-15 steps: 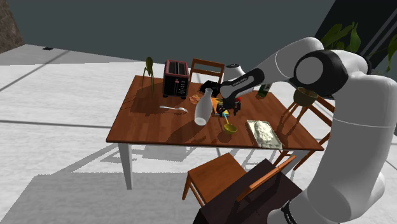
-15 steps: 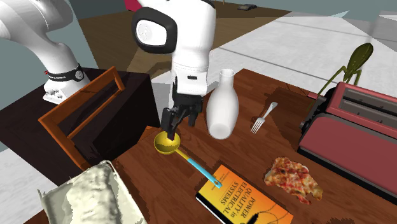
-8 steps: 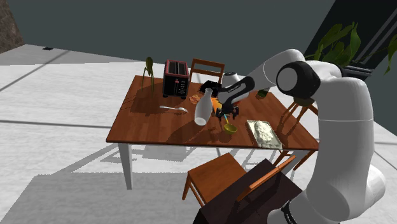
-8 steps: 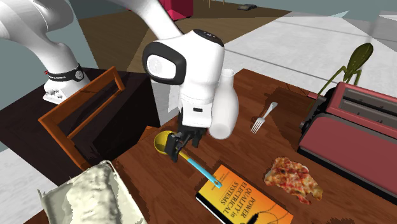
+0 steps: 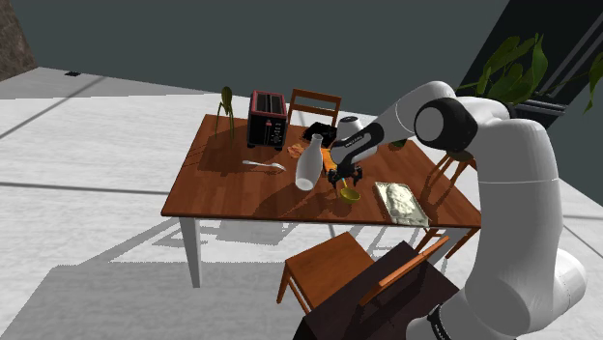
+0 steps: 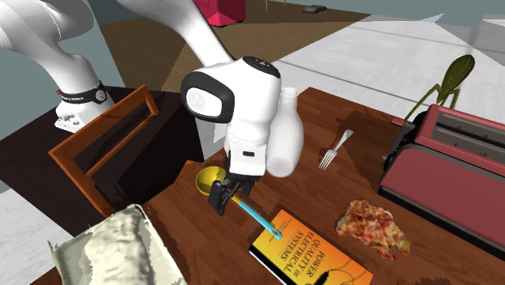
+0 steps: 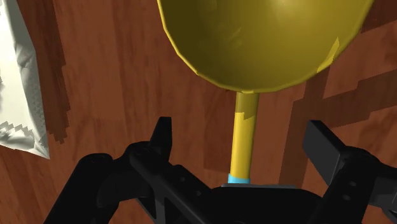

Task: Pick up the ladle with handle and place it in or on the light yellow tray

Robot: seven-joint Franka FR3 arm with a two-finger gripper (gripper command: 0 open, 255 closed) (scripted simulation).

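Since a second ago the arm has folded down and the gripper [image 6: 225, 194] has dropped from above the ladle's bowl to table level, and it now sits over the stem just behind the bowl. The ladle [image 7: 264, 38] has not shifted. It lies flat on the wooden table [image 5: 232, 188], with its bowl toward the tray [image 6: 113, 247] and its handle end touching the orange book [image 6: 311, 255]. In the wrist view the jaws stand apart on either side of the stem, and neither finger touches it. No grasp is made yet, and by my judgement the approach is complete and closing is the step due. The ladle has a round golden-yellow bowl, a thin yellow stem and a light blue grip beyond it. The stem is narrow, so a centred pinch appears necessary. The tray is pale and crinkled, near the bowl but apart from it.
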